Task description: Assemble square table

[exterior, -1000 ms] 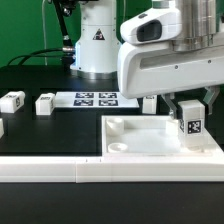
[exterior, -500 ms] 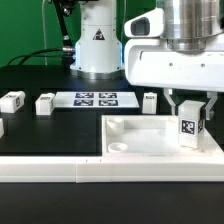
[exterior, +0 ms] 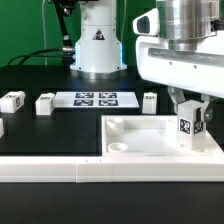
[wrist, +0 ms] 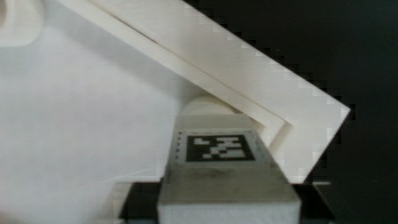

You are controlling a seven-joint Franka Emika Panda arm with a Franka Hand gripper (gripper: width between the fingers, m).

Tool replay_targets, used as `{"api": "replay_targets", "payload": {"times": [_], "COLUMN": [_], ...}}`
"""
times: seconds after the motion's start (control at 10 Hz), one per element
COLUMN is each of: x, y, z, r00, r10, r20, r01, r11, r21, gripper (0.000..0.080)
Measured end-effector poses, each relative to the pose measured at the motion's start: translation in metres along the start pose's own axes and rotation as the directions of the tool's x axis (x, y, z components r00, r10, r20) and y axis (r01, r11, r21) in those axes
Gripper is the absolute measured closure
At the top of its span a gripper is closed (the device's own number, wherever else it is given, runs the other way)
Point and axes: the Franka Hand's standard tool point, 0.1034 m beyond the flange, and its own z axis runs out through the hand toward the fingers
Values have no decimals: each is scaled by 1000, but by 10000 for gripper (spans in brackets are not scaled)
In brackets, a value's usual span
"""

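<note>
Since the earlier frames the pincer (exterior: pixel 175 45) has turned, and the leg in its grip has turned with it; nothing else has shifted.

The square table slab (exterior: pixel 140 138) lies flat on the dark surface (exterior: pixel 50 135), hollow side up, against the border rail (exterior: pixel 60 170) that runs along its near edge. Behind it lies the marker board (exterior: pixel 95 99). Four loose legs stand apart on the surface: three (exterior: pixel 12 100) (exterior: pixel 45 103) toward the exterior view's left and one (exterior: pixel 149 100) just beyond the slab.

The pincer (exterior: pixel 189 113) is clamped on the held leg (exterior: pixel 187 128), a finger on either side, tag facing outward. The wrist view shows this leg (wrist: pixel 217 150) directly below the pincer (wrist: pixel 217 198), nosed into the slab's corner where two rim walls (wrist: pixel 267 85) meet. Whether its lower end already touches the slab I cannot tell.

The likely trouble is misalignment. If the leg's end sits off the corner socket, pressing down could jam it on the raised rim, tilt it between the fingers, or shove the slab away from the rail. Turning it before it is seated might cross the joint or twist it loose in the grip.
</note>
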Motion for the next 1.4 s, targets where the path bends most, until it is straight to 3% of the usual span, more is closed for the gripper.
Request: {"api": "replay_targets", "payload": {"times": [0.2, 0.3, 0.4, 0.7, 0.9, 1.4], "x": [0, -1, -1, -3, -3, -2], "y": [0, 0, 0, -2, 0, 0], "z": [0, 0, 0, -1, -2, -2], "r00": [1000, 1000, 996, 931, 793, 563], "r10": [-6, -22, -88, -365, -609, -826], "r20": [0, 0, 0, 7, 29, 34], "r01": [6, 22, 88, 365, 610, 827], "r11": [1000, 1000, 996, 931, 792, 563], "r21": [0, 0, 0, -7, -24, -21], "gripper": [508, 331, 214, 153, 153, 151]}}
